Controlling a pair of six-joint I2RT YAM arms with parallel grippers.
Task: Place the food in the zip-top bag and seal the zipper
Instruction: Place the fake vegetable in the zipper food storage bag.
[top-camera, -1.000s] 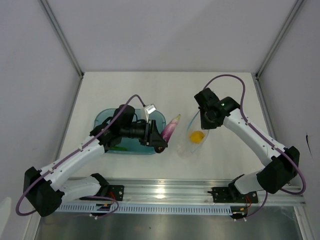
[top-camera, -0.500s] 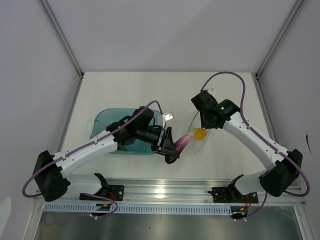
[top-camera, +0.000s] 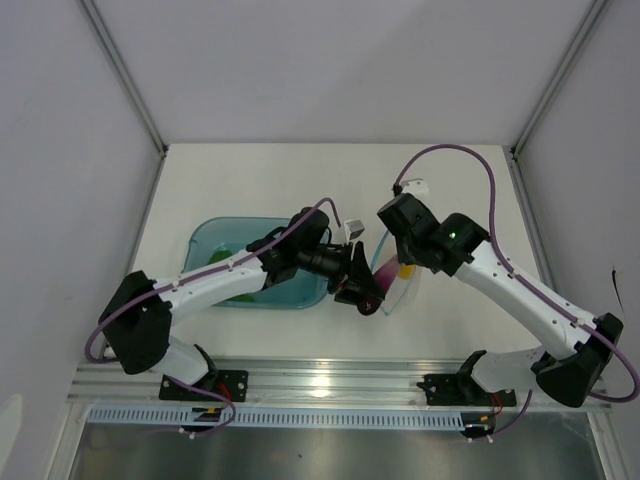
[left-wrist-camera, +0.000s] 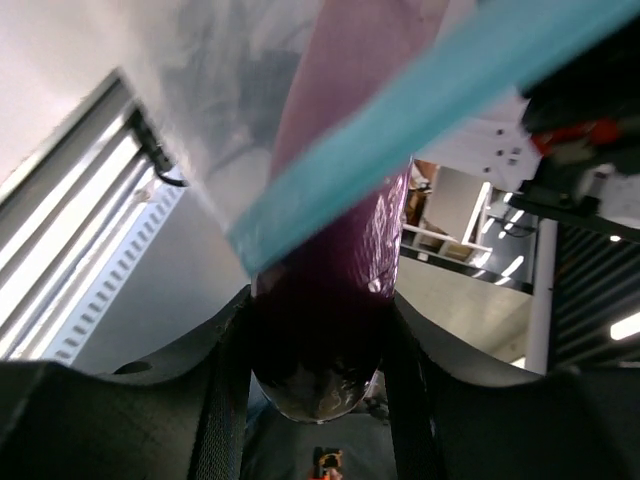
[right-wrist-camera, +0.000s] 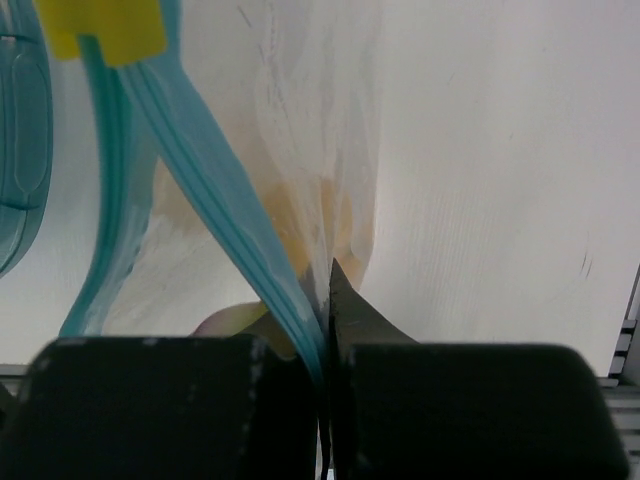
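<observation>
The zip-top bag (top-camera: 397, 292) lies right of the tray, its mouth held up. My right gripper (top-camera: 399, 262) is shut on the bag's edge at the zipper (right-wrist-camera: 205, 180), as the right wrist view (right-wrist-camera: 325, 350) shows. The yellow-orange fruit (top-camera: 408, 270) sits inside the bag, seen through the plastic (right-wrist-camera: 300, 215). My left gripper (top-camera: 366, 292) is shut on the pink-purple piece (left-wrist-camera: 340, 200) and holds its tip at the bag's mouth, behind the zipper strip (left-wrist-camera: 430, 105). The green vegetable (top-camera: 219, 258) lies in the tray.
The translucent teal tray (top-camera: 205, 236) stands left of centre, under my left arm; its rim shows in the right wrist view (right-wrist-camera: 20, 120). A yellow tab (right-wrist-camera: 100, 25) sits at the zipper's end. The aluminium rail (top-camera: 330, 380) runs along the near edge.
My left arm has swung right from the tray, carrying the pink-purple piece to the bag's mouth. My right gripper has risen a little with the bag's edge.
</observation>
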